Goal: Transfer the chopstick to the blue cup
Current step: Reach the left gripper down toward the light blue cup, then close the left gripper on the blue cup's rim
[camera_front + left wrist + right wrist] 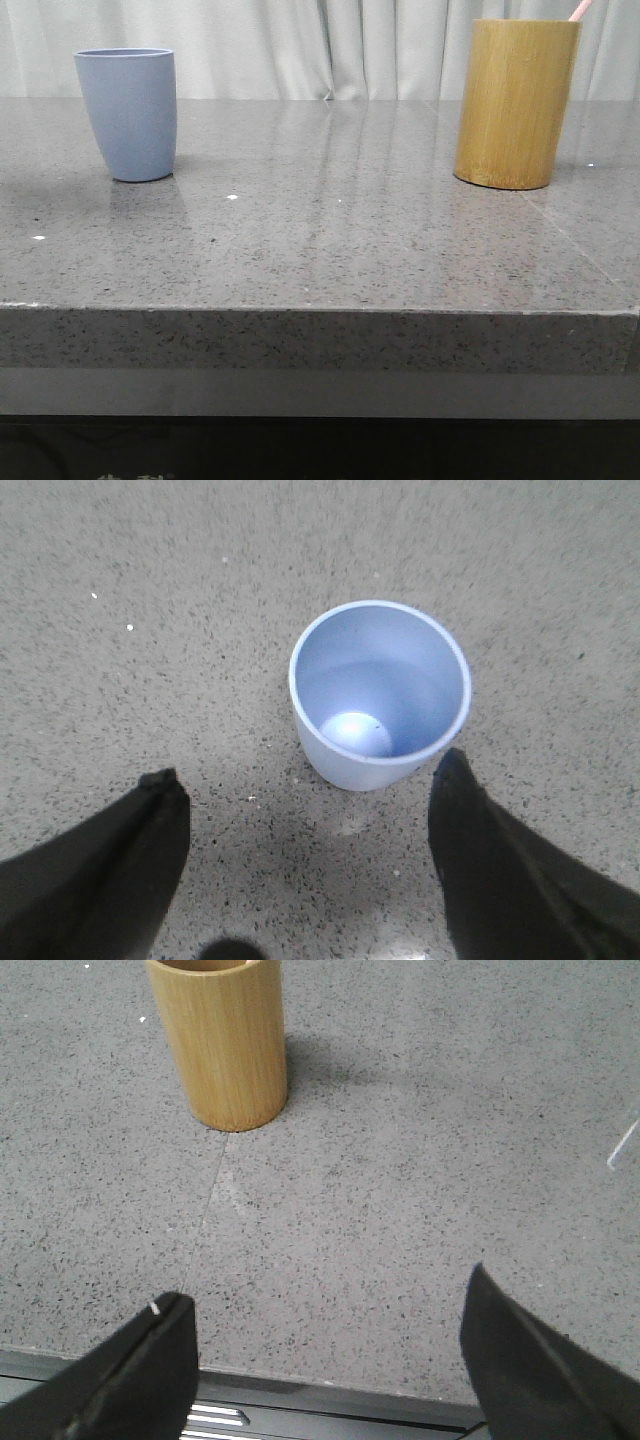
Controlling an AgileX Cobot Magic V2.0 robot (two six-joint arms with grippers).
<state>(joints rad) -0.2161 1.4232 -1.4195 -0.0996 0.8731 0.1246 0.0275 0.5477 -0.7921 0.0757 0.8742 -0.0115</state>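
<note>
The blue cup point(128, 112) stands upright and empty at the far left of the grey table; it also shows from above in the left wrist view point(380, 695). A pale pink chopstick tip point(580, 9) sticks out of the tall yellow-brown bamboo holder point(515, 102) at the far right; the holder also shows in the right wrist view point(220, 1040), its inside hidden. My left gripper point(305, 770) is open and empty, hovering just short of the blue cup. My right gripper point(325, 1300) is open and empty over the table's near edge, well short of the holder. Neither gripper shows in the front view.
The speckled grey stone table point(330, 230) has a seam line running from the holder toward its front edge point(205, 1220). A pale curtain point(320, 45) hangs behind the table. The table's near edge and a dark rail below it show in the right wrist view point(330, 1400).
</note>
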